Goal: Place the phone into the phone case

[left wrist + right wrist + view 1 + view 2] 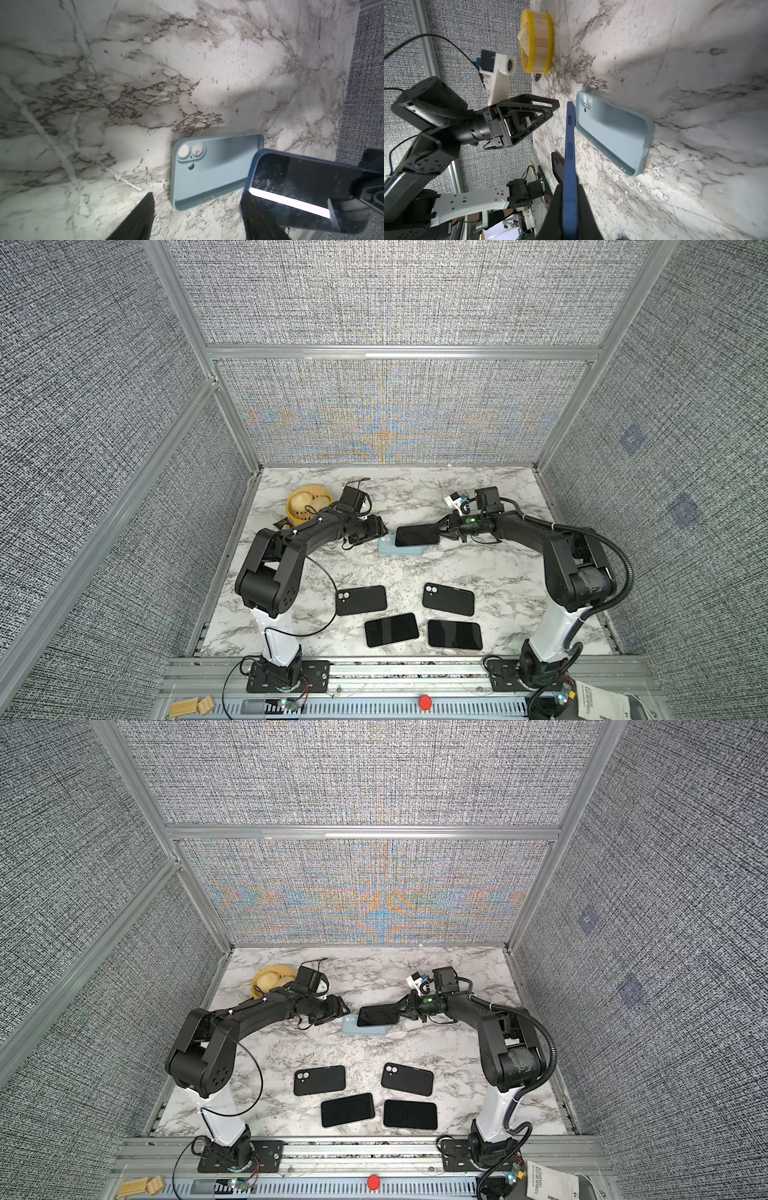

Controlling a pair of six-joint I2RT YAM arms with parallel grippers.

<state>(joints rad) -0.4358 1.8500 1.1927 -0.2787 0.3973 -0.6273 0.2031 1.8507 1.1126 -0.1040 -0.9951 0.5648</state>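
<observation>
Phone (417, 536) (blue body, dark screen up) is clamped at one short end btwn the R gripper (442, 533) fingers and sticks straight out ahead of its tips, roughly level. It is raised over the phone case (392, 551), not seated in it. The right wrist view has the phone (570, 155) edge-on, pinched in the R gripper (570, 187), w/ the phone case (612, 128) lying just beyond it on the table. The case is light blue, flat on the marble table (498, 572), open side up, empty, camera cut-outs at the end toward the L gripper (380, 531). In both top views the phone covers part of the case. A strip of case shows past the phone's free end and along the side nearer the arm bases. The L gripper has jaws well apart and holds nothing. Its tips sit just short of the case's camera end, and the left wrist view shows both fingers (145, 209) spread w/ the case (212, 170) ahead of them and the phone (301, 182) overlapping it at the right. A yellow-rimmed basket (309, 506) of buns sits behind the L gripper, near its wrist. Well back from both grippers, toward the arm bases, lie two black cases (360, 600) (449, 599) and, closer still to the bases, two black phones (391, 629) (454, 634) face up, all apart from each other.
</observation>
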